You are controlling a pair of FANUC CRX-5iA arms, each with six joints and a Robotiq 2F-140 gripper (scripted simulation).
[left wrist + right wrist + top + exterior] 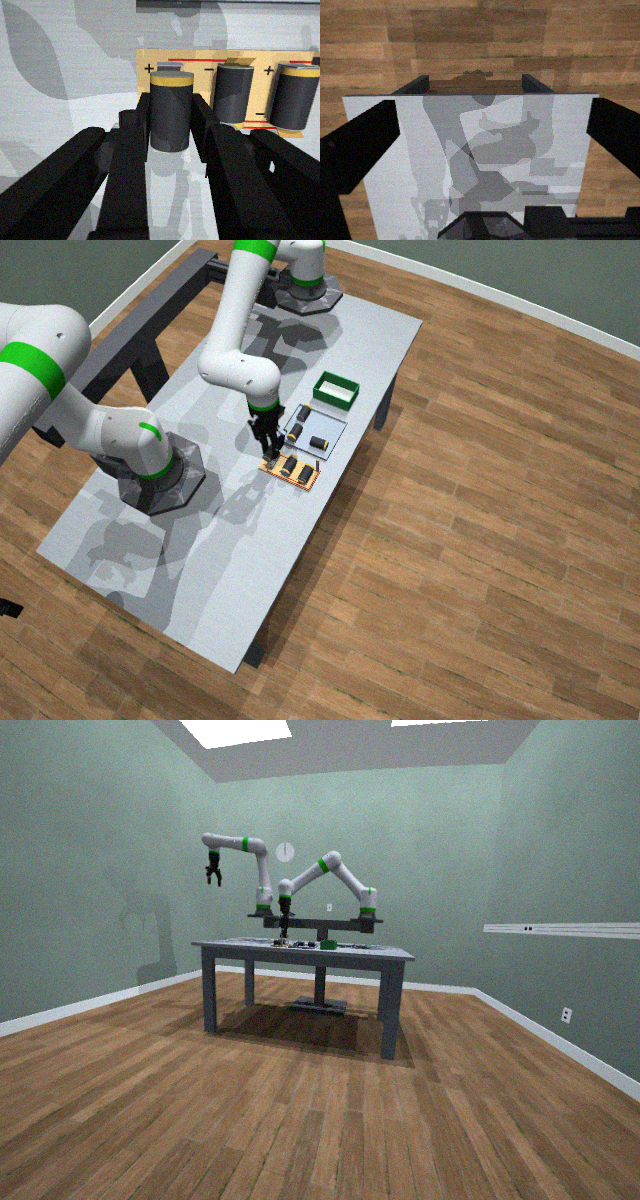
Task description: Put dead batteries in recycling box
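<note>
The left gripper (271, 457) (283, 935) (170, 107) is clamped on a battery (171, 115), its fingers closed against both sides, the gold end at 12 o'clock in the left wrist view. Beneath is the first bay of the wooden holder board (297, 471) (200, 75), its + mark at the battery's 10 to 11 o'clock. The battery looks raised rather than seated, though I cannot tell how far.

From that gripper in the top view, two batteries sit on the board at 4 o'clock, three lie in the shallow tray (323, 427) at about 2, and the green recycling box (330, 400) (328, 944) stands upright between 1 and 2 — no battery visible inside. The right gripper (12, 608) (214, 884) (493, 116) is spread wide, holding nothing, far off at 8 o'clock beyond the table.

The step seems to be working this battery at the bay, testing or swapping. If seating, press straight down, minus end against the flared spring; if proven dead — carry it to the box. Whether the bulb is lit I cannot tell.
</note>
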